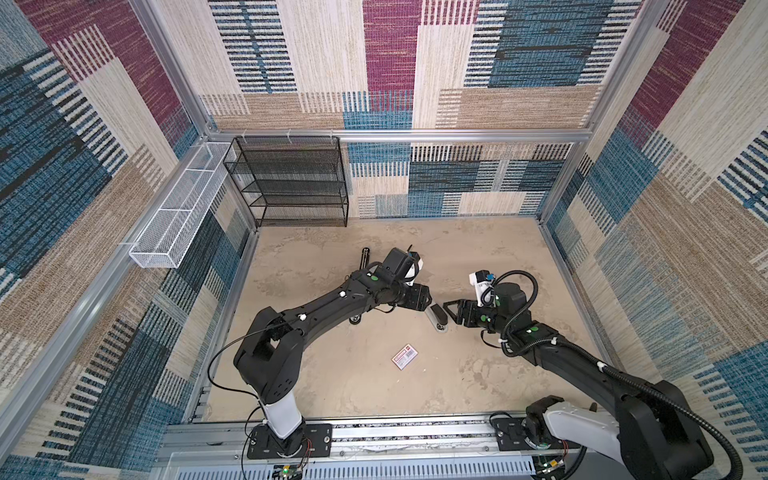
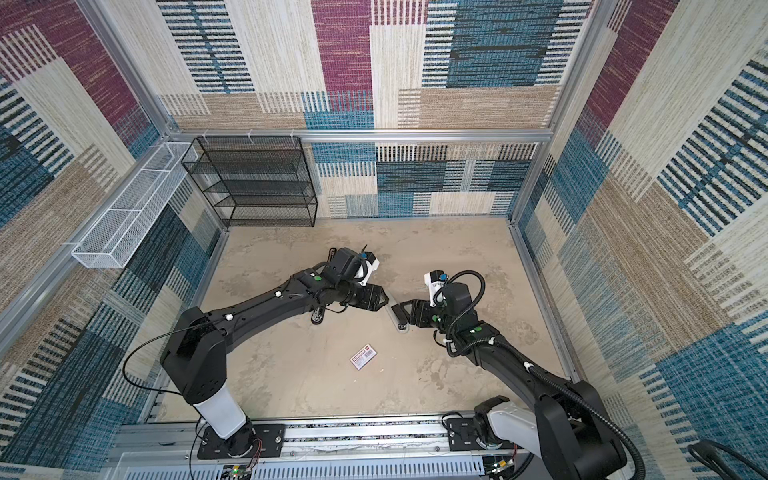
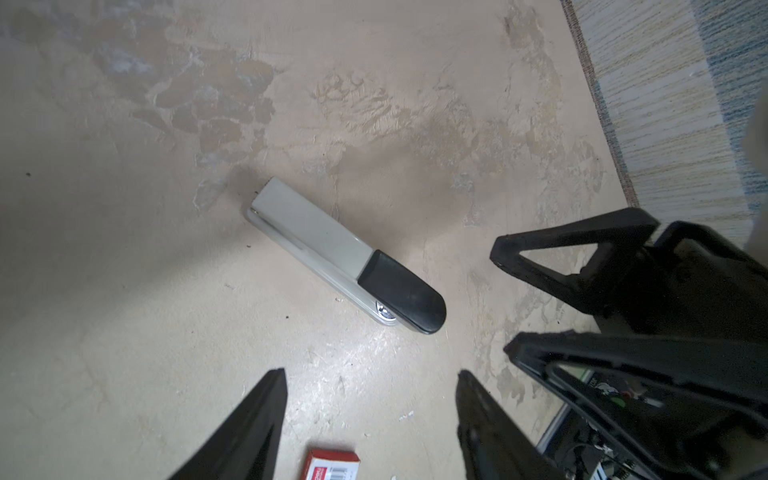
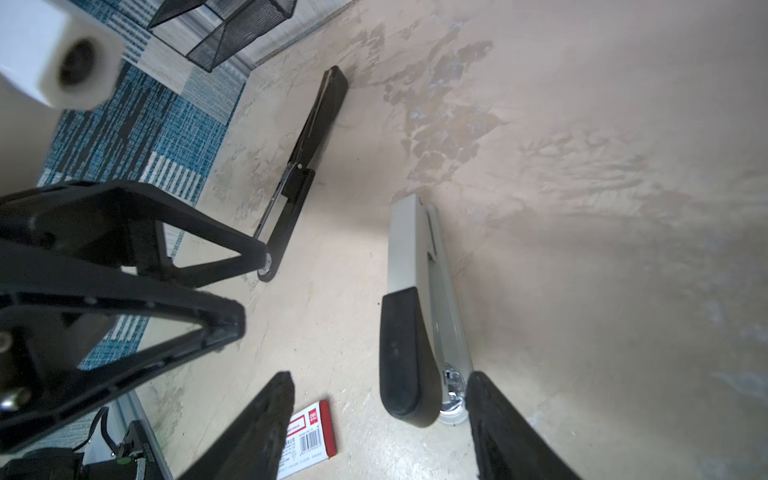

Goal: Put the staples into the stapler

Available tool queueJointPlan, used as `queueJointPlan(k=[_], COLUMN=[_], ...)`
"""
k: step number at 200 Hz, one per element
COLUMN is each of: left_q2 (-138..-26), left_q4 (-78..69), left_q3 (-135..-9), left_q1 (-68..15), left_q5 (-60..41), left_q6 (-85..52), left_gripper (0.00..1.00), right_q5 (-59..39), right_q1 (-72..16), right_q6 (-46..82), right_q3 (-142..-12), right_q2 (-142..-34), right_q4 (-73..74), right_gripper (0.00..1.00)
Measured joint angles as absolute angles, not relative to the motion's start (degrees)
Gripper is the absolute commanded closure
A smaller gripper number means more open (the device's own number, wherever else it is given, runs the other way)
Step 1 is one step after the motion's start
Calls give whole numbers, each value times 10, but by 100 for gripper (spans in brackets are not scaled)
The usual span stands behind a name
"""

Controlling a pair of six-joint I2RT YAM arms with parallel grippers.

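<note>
Between the two arms, near the middle of the table, the stapler lies closed on its base, a grey body with a black cap at one end. The left gripper hangs just short of it, its jaws apart with nothing between them. The right gripper faces it from the opposite side, jaws likewise spread. The stapler's black end lies beyond its fingers, which are still in the air above the table, and nothing is clamped.

Judging by this, the work is at its opening step: getting hold of the stapler so that its top can be swung up. That move likely calls for one claw to pin the base while the other lifts the cap end, taking care that the smooth body does not skid.

No staples are in view. The white box with the red label lies shut on the table nearer the arm bases, apart from the stapler, and presumably holds them. A long black hinged bar, perhaps a second stapler folded open, lies under the left arm. Against the back wall the black mesh rack shows nothing on its shelves, and the white wire basket on the side wall looks empty too.
</note>
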State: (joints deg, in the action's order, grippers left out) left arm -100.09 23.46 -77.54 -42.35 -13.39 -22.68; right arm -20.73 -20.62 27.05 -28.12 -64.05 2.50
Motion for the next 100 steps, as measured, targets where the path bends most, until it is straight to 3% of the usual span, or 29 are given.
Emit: queueJointPlan(k=[34,100], left_q2=[-1023,-1098], left_q4=[258,333], left_q3=[-810,-915], left_q1=[-453,-468], left_q5=[-123,-121], left_q6=[-166,-92], left_gripper=[31,31], right_q5=[-192,-188], right_q1=[-164,-146], right_q6=[311,338], right_q3=[-225,-192], right_q2=[-596,-559], right_q4=[10,-11], right_gripper=[25,25])
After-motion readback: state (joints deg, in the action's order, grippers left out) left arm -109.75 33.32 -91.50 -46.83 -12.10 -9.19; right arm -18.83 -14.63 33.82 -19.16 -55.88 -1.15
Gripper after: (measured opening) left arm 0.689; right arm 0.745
